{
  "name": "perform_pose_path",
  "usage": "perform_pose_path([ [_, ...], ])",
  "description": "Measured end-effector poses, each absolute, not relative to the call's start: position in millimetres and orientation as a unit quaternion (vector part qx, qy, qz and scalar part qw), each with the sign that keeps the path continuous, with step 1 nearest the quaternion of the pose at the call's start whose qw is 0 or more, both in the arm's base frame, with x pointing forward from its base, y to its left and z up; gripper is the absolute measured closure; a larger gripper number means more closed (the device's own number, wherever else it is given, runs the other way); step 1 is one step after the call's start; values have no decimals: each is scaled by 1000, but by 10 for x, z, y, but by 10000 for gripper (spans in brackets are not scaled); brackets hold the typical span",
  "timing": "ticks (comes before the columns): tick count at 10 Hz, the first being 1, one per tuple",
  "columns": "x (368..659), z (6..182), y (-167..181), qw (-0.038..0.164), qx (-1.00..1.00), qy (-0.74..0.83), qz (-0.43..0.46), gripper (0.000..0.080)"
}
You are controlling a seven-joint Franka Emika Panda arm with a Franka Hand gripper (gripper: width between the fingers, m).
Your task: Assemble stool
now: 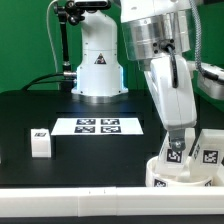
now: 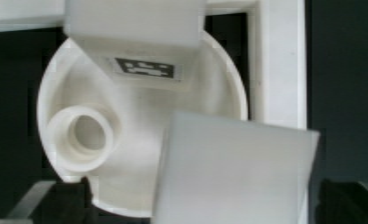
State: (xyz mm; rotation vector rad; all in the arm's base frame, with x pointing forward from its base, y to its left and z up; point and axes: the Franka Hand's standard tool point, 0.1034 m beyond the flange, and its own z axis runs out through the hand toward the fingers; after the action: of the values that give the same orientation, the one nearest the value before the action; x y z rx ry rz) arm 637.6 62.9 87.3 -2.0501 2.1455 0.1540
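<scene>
The round white seat (image 1: 165,172) lies at the exterior view's lower right, near the table's front edge. My gripper (image 1: 177,143) reaches down over it and is opening around a white leg (image 1: 175,153) with a tag, upright at the seat. A second tagged leg (image 1: 209,153) stands on the seat further to the exterior view's right. A third leg (image 1: 40,143) lies loose at the exterior view's left. In the wrist view the seat (image 2: 65,85) shows a round hole (image 2: 83,130), one tagged leg (image 2: 145,60) and the leg at my gripper close up and blurred.
The marker board (image 1: 100,126) lies flat mid-table. The arm's white base (image 1: 98,65) stands behind it. A long white bar (image 1: 90,196) runs along the front edge and also shows in the wrist view (image 2: 279,50). The table is black.
</scene>
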Motion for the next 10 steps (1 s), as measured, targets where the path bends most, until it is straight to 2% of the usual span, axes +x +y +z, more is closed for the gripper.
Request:
perform_pose_path([
  [3, 6391, 1012, 637, 95, -764, 637, 46, 151],
  [8, 6393, 1004, 619, 102, -860, 500, 29, 151],
  [10, 6382, 1005, 682, 94, -918, 386, 16, 151],
])
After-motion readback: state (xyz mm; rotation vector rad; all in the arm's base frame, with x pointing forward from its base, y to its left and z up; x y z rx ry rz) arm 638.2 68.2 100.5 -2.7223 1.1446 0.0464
